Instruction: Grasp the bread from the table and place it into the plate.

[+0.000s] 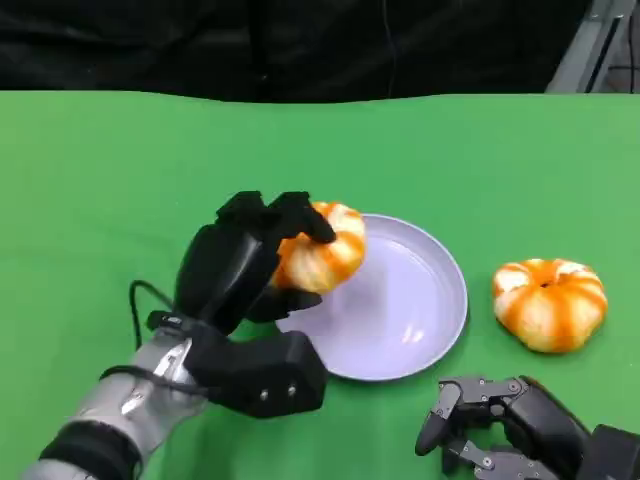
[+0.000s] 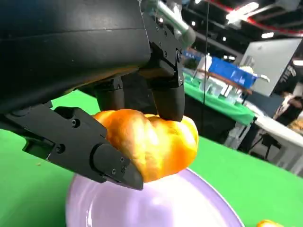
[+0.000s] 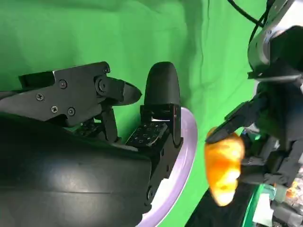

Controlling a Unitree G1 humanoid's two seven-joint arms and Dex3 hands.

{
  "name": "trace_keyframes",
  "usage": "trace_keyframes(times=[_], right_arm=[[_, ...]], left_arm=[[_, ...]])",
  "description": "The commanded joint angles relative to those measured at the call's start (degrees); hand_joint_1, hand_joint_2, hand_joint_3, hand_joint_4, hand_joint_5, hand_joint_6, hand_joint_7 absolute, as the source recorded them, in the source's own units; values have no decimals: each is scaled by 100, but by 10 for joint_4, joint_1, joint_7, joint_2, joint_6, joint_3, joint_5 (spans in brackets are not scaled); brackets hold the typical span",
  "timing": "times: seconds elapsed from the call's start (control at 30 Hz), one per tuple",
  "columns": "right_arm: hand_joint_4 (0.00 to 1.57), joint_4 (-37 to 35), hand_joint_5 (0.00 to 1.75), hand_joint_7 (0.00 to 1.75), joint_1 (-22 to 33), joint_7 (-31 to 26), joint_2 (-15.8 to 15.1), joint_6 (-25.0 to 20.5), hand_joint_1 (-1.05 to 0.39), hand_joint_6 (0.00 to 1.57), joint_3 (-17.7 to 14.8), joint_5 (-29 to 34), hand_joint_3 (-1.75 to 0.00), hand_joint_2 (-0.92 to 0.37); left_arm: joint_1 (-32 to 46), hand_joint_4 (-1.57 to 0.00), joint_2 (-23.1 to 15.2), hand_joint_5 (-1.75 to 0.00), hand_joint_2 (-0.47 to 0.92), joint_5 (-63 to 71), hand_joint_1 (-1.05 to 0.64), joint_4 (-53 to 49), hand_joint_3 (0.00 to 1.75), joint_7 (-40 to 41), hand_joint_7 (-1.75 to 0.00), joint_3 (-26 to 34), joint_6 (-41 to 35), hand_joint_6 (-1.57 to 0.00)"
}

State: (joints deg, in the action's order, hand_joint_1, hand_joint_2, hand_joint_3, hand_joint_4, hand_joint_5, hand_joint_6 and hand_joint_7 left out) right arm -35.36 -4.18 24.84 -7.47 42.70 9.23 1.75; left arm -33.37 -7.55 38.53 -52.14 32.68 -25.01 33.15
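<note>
You are working in a large lab or exhibition hall: beyond the green-covered surface, ceiling strip lights are glowing, and more green tables and a white panel are standing.

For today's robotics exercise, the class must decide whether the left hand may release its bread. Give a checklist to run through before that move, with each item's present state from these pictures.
1. Left hand grips the held bread firmly: ok, fingers close on it from both sides.
2. Held bread is over the plate: ok, above its left rim area.
3. Held bread is touching the plate floor: cannot tell; the left wrist view suggests a gap.
4. Plate interior free of other things: ok.
5. Right hand is apart from the plate: ok, near the table's front edge.
6. Second bread is off the plate: ok, on the cloth to its right.
</note>
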Motion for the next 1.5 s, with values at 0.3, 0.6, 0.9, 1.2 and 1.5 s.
trace_keyframes(times=[0.3, 0.6, 0.9, 1.2, 1.5], right_arm=[[72, 9, 151, 108, 5, -7, -8, 2, -4, 82, 2, 6, -45, -91], [72, 10, 151, 108, 4, -6, -7, 5, -3, 82, 3, 5, -46, -91], [73, 16, 150, 107, 5, -10, -6, -2, -3, 82, 5, 13, -47, -91], [72, 16, 151, 108, 6, -12, -4, 2, -3, 81, 7, 14, -49, -89], [72, 13, 151, 108, 6, -12, -4, 8, -4, 80, 6, 17, -50, -88]], left_arm=[[-52, -50, 31, -153, 83, -12, -6, -63, 0, -51, -112, -6, 6, -69], [-68, -56, 55, -137, 84, -18, -9, -84, 0, -101, -84, -18, -13, -78], [-73, -54, 68, -139, 87, -40, -6, -108, 0, -144, -89, -13, -4, -76], [-80, -70, 70, -81, 84, -54, -9, -120, 0, -172, -17, -11, -5, -96], [-83, -76, 72, -2, 92, -58, -51, -123, 15, -173, 0, -9, -14, -73]])
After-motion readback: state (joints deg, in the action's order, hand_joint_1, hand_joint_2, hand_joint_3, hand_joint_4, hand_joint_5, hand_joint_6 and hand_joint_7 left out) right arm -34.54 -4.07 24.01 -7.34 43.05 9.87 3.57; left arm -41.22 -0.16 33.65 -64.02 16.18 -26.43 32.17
